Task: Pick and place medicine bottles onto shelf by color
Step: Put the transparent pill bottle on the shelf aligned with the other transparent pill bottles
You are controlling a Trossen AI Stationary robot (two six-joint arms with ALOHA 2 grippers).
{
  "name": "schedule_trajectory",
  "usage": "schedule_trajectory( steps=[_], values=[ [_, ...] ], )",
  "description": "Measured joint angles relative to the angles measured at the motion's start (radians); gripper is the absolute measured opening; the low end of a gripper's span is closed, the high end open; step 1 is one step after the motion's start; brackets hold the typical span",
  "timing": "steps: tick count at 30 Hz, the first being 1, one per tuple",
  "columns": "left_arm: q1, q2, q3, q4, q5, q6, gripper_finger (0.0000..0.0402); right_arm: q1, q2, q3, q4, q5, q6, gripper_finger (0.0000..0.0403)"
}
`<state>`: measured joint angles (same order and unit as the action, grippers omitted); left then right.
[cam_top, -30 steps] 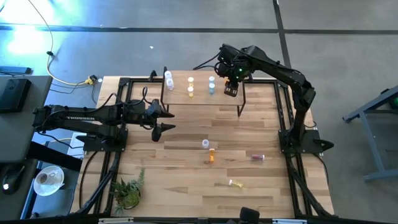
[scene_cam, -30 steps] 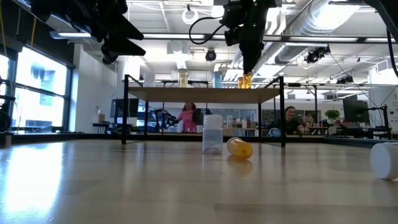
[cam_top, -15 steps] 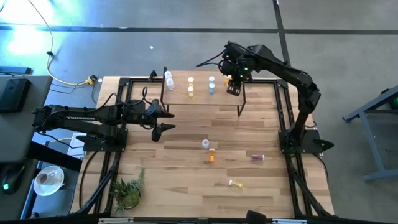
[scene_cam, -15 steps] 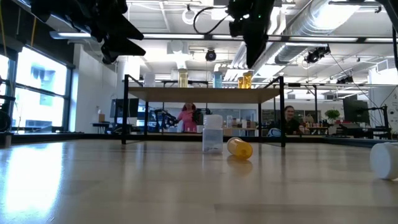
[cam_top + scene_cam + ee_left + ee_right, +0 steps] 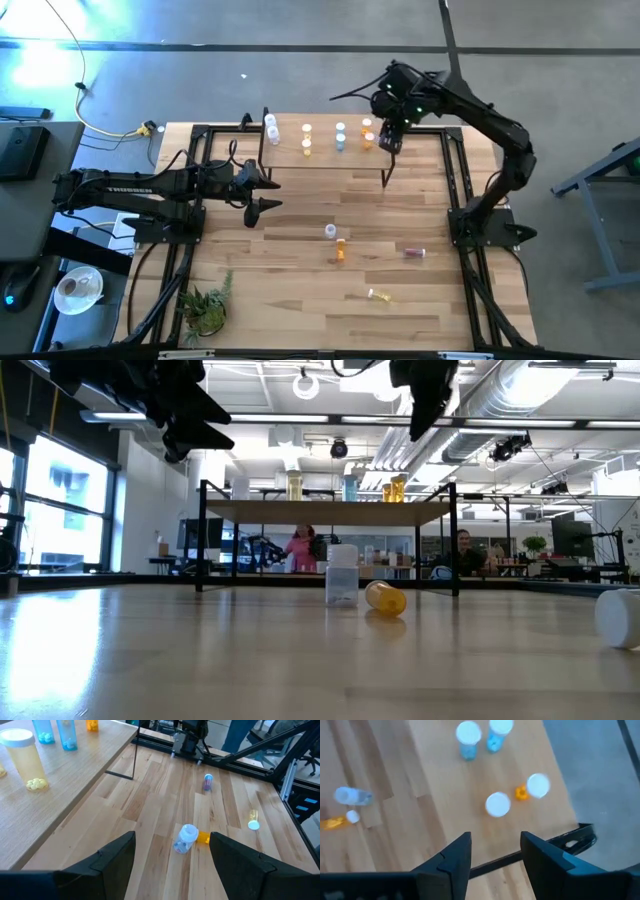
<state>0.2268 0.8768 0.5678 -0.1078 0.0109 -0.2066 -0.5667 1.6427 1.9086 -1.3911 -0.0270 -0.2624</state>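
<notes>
Since right gripper (image 5: 389, 141) hangs open, empty, over shelf (image 5: 322, 158) at 1 o'clock, next clear bottle (image 5: 330, 232) mid-table: light, slick, rolls; pinch its body. Left gripper (image 5: 262, 190) spread, idle.

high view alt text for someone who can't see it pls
Seen from above, the right gripper hangs open and empty by the shelf's right end, where bottles stand sorted by color. Four more bottles remain on the table; the left gripper waits open.

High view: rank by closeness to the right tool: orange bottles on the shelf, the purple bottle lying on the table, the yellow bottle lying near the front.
1. Orange bottles, on the shelf, beside the right tool.
2. Purple bottle, mid-table, right.
3. Yellow bottle, farther front.
</notes>
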Motion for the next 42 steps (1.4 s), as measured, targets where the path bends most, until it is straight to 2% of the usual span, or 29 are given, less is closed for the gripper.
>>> schedule_trajectory(
  steps=[10,17,22,27,33,37,42],
  values=[
    [0.000,0.000,0.000,0.017,0.000,0.000,0.0243,0.024,-0.306,-0.411,0.202,-0.008,0.162,0.0161],
    [0.000,0.000,0.000,0.079,0.000,0.000,0.0243,0.119,-0.542,-0.682,0.457,-0.005,0.284,0.0161],
    [0.000,0.026,0.001,0.119,0.002,0.001,0.0243,0.218,-0.655,-0.862,0.645,-0.003,0.362,0.0161],
    [-0.010,0.089,0.001,0.163,0.003,0.050,0.0243,0.328,-0.708,-1.006,0.832,-0.003,0.423,0.0161],
    [-0.061,0.197,0.001,0.243,0.003,0.100,0.0243,0.424,-0.706,-1.128,1.065,-0.001,0.447,0.0161],
    [-0.104,0.286,0.001,0.310,0.004,0.150,0.0243,0.476,-0.706,-1.200,1.212,0.044,0.449,0.0161],
    [-0.149,0.405,0.001,0.419,0.003,0.177,0.0243,0.528,-0.706,-1.247,1.282,0.120,0.471,0.0161]
  ],
)
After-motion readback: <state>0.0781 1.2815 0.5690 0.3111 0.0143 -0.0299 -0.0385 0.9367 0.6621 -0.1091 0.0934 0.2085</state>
